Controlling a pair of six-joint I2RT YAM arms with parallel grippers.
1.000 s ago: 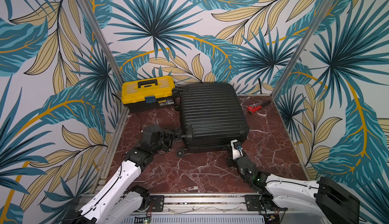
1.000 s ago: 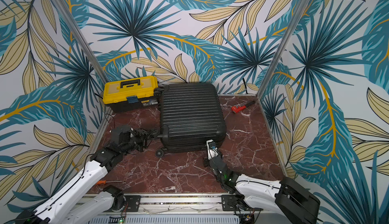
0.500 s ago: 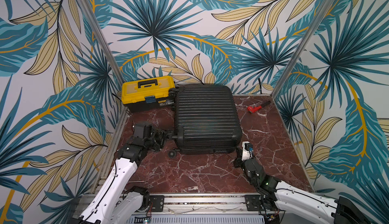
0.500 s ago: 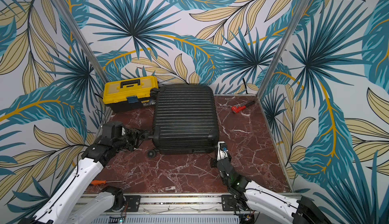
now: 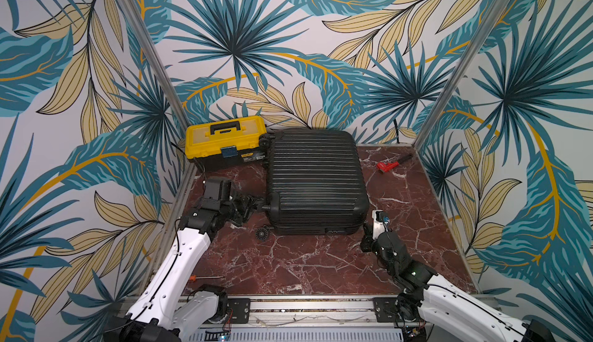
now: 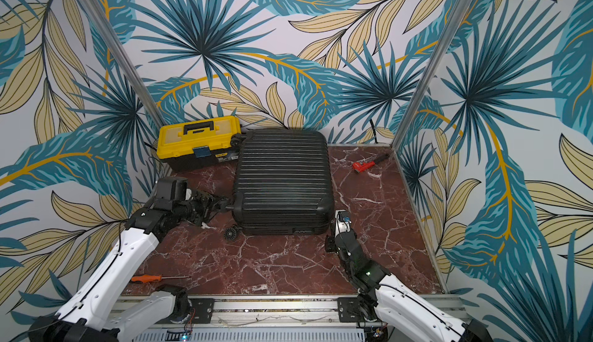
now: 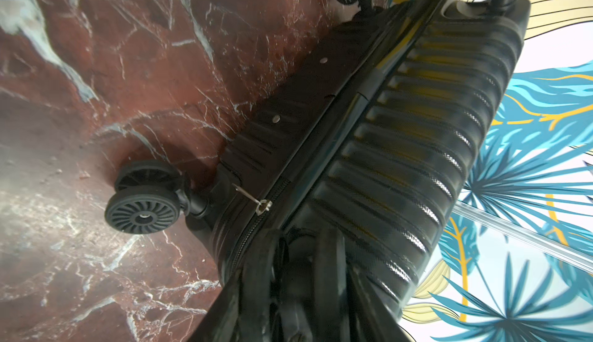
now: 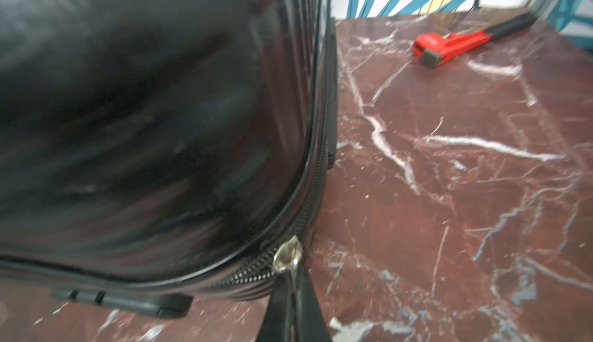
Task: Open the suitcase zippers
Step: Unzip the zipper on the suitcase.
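Left gripper (image 5: 255,204), left of the suitcase (image 5: 316,180): clamped, apparently on a corner wheel (image 5: 267,207), though the view is dark. Suitcase lies flat, centre frame. Right gripper (image 8: 293,295) pinches the zipper pull (image 8: 286,258) at the lower-right corner, and the track runs up-frame from there.

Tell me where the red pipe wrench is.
In both top views the red pipe wrench lies flat on the marble table, in its far right corner, to the right of the suitcase and not touching it.

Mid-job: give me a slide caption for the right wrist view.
Right gripper shut on the zipper pull at the suitcase corner, red wrench lying beyond on the marble table.
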